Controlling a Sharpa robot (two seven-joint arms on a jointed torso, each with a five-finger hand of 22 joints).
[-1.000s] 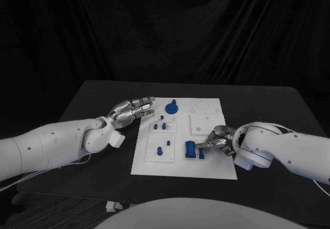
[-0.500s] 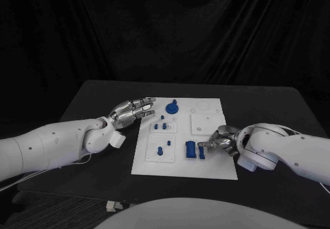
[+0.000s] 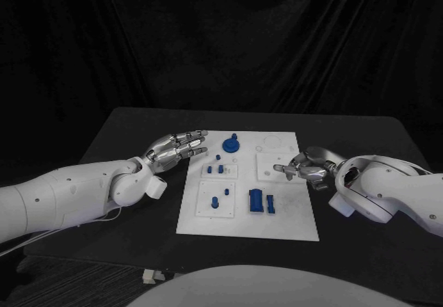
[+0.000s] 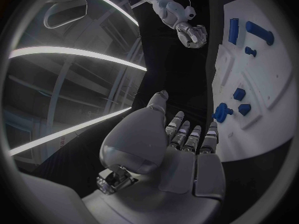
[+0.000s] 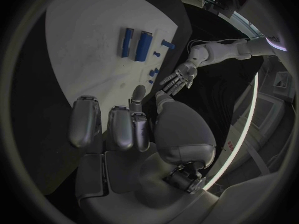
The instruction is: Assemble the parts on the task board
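Observation:
The white task board (image 3: pixel 288 220) lies mid-table. On its near part a large blue block (image 3: pixel 254 201) and a thinner blue bar (image 3: pixel 271 203) lie side by side; the right wrist view shows the block (image 5: pixel 144 45) and bar (image 5: pixel 127 41) too. A round blue part (image 3: pixel 232 143) sits at the board's far edge, and small blue pegs (image 3: pixel 215 169) stand left of centre. My right hand (image 3: pixel 306 167) hovers over the board's right edge, fingers curled in and holding nothing. My left hand (image 3: pixel 177 148) hangs open off the board's far left corner, apart from the parts.
The black table (image 3: pixel 120 131) runs all round the board. The board (image 4: pixel 268 69) has shallow raised panels and recesses. More small blue pegs (image 3: pixel 215 203) stand on the near-left panel. My right hand (image 4: pixel 190 35) appears across the board in the left wrist view.
My right hand has let go of the thin blue bar and drawn back toward the board's far right. The bar now lies beside the large block. The left hand has not moved.

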